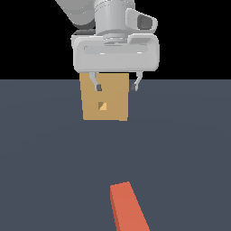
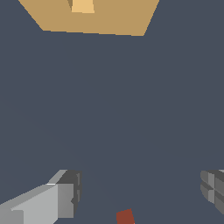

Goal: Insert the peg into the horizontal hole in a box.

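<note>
Well short of the box point(image 1: 104, 97), the peg point(image 1: 128, 207) lies ungrasped; the gripper point(image 1: 116, 85) hangs wide open, empty, seemingly readying a pickup.

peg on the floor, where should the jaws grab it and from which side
Probably from straight above, with the open gripper closing across the narrow width of the peg. It lies flat on the floor, a slim square bar with its long flat side faces free, one red end towards the box. Only its red part shows, so how far back to grip cannot be judged.
</note>
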Controlling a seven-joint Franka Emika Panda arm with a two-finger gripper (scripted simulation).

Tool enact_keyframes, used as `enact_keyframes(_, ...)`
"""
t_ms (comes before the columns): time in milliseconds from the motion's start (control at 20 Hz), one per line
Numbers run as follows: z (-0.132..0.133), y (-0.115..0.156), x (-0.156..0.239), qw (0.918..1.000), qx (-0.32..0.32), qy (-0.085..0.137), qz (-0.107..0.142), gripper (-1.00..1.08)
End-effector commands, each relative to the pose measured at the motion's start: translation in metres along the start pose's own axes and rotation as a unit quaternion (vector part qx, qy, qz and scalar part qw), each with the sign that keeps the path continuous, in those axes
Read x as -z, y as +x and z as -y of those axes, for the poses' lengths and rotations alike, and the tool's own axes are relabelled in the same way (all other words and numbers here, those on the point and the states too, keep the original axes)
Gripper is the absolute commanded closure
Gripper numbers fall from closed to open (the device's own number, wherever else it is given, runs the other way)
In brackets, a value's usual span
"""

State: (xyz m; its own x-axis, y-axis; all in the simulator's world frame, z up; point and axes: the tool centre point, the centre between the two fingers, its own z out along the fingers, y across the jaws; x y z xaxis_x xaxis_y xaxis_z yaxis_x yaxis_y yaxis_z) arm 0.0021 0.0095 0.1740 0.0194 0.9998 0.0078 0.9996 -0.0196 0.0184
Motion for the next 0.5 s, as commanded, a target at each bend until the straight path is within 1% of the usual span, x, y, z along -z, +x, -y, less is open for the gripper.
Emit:
enact_keyframes(0, 0.0, 0.0, 0.0, 1.0, 0.0, 0.0, 0.0, -0.92)
enact_keyframes(250, 0.0, -0.006, -0.002, 1.0, 0.003, 0.0, 0.0, -0.92)
enact_keyframes(450, 0.0, -0.021, -0.007, 1.0, 0.009, 0.001, 0.0, -0.92)
